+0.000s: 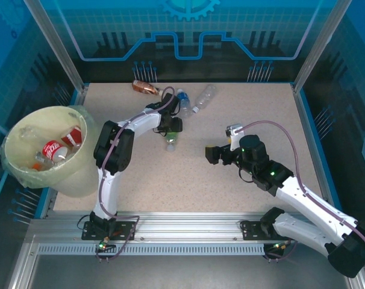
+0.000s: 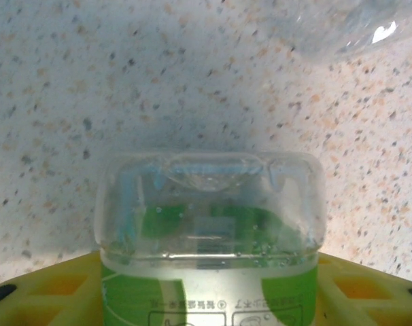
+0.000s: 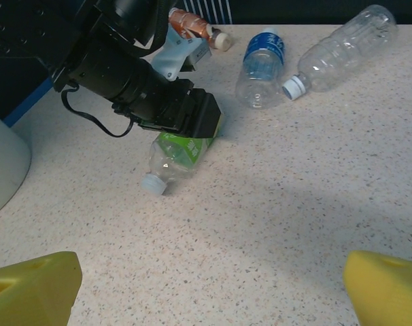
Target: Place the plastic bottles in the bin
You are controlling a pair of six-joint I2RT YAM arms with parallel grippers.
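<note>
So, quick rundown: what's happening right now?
Left pincer clamped on green-labelled clear plastic bottle lying on table. Right pincer open, empty. Blue-labelled clear bottle nearby, not touching.

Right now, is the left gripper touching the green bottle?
Touching. In the left wrist view, yellow fingers of the left gripper meet the green-label bottle on both sides.

- Top external: high above the table (image 1: 261, 120), looking down from its near edge.
- Left wrist: close over the green-labelled bottle (image 2: 209, 238).
- Right wrist: low, facing far-left, sharing that bottle.
</note>
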